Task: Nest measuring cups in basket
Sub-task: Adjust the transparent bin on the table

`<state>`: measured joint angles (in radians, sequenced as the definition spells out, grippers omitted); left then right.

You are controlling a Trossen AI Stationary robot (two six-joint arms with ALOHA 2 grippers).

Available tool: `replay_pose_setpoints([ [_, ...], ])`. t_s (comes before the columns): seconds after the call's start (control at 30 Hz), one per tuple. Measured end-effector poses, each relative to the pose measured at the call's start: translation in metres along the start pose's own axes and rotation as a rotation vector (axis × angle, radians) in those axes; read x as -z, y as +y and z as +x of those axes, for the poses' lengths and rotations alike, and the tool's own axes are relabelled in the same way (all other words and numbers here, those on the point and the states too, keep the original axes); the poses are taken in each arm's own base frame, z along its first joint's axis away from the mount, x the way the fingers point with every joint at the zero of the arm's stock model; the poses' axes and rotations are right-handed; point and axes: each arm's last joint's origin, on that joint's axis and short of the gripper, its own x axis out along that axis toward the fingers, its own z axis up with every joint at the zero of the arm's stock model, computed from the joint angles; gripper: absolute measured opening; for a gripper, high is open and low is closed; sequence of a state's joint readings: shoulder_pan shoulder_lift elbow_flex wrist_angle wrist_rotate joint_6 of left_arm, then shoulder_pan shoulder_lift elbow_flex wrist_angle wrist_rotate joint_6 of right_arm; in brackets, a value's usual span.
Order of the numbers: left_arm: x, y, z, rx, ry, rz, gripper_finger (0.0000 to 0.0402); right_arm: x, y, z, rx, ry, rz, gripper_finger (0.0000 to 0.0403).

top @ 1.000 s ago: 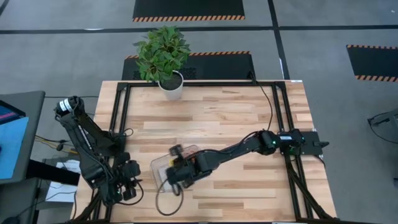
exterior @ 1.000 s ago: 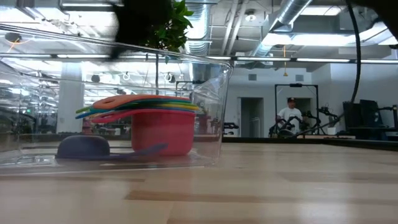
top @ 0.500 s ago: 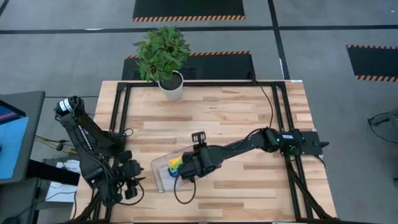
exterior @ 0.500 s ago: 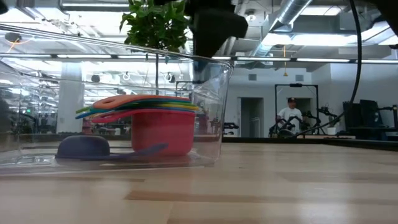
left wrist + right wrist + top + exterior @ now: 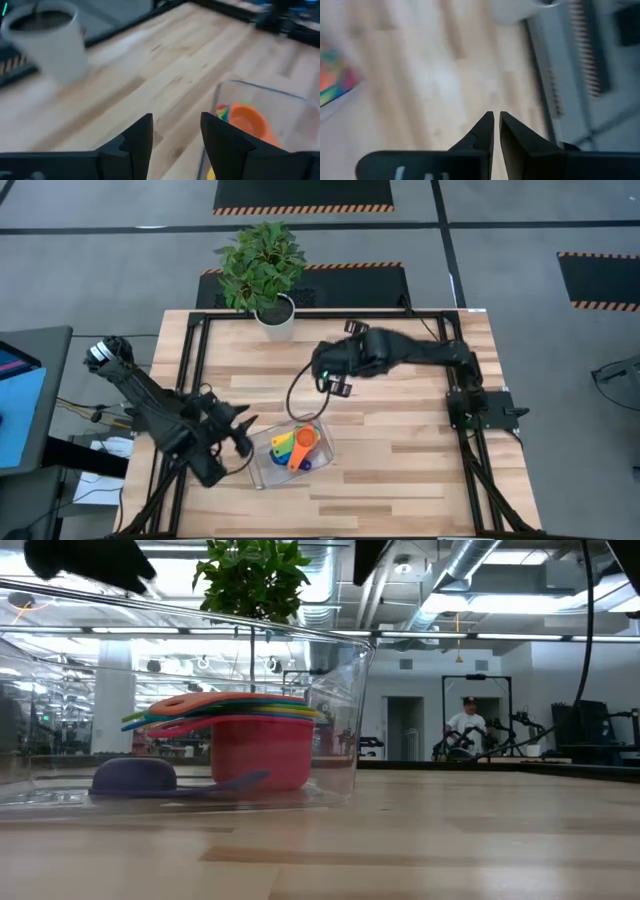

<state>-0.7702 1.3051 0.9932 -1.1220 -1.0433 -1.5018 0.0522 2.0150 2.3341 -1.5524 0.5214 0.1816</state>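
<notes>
The clear basket (image 5: 262, 470) lies on the table near its front, left of the middle. In it stands a nested stack of measuring cups (image 5: 297, 446), orange on top and red (image 5: 262, 752) at the bottom. A dark blue cup (image 5: 135, 776) lies apart beside the stack on the basket's floor. My left gripper (image 5: 243, 430) is open and empty just left of the basket; its wrist view shows the basket's wall (image 5: 260, 92) and the orange cup (image 5: 247, 120) ahead. My right gripper (image 5: 328, 375) is shut and empty, high over the table's middle, far from the basket.
A white plant pot (image 5: 276, 318) with a leafy plant stands at the table's far edge, left of the middle. Black frame rails (image 5: 195, 370) run along the table's left, far and right sides. A person (image 5: 466, 726) sits far off in the room behind.
My right gripper has risen from over the basket and swung toward the table's far edge, uncovering the nested cups. My left arm has come from the near left corner toward the basket's left side. The cups and the basket have stayed where they were.
</notes>
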Motion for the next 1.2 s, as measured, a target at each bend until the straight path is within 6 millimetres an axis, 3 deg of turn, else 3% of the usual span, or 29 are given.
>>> replay_pose_setpoints([
  [0.17,-0.008,0.001,0.025,-0.047,0.302,-0.077,0.0155,0.002,-0.013,-0.005,-0.35,0.004,-0.115,0.0054],
  [0.3,-0.015,0.001,0.04,-0.038,0.402,-0.092,0.0155,-0.013,0.005,0.013,-0.506,-0.046,-0.166,0.0054],
  [0.47,-0.023,0.016,0.044,-0.104,0.399,-0.015,0.0155,-0.027,0.05,0.062,-0.498,-0.002,-0.267,0.0054],
  [0.67,-0.029,0.035,0.026,-0.069,0.451,0.136,0.0155,-0.032,0.061,0.11,-0.479,0.097,-0.15,0.0054],
  [0.9,-0.034,0.048,0.003,0.048,0.45,0.216,0.0155,-0.045,0.077,0.115,-0.513,0.01,-0.011,0.0054],
  [1.07,-0.034,0.048,0.0,0.04,0.42,0.144,0.0155,-0.037,0.095,0.116,-0.517,0.039,-0.125,0.0054],
  [1.2,-0.035,0.048,0.0,0.023,0.369,0.11,0.0155,-0.029,0.098,0.132,-0.451,0.082,-0.163,0.0054],
])
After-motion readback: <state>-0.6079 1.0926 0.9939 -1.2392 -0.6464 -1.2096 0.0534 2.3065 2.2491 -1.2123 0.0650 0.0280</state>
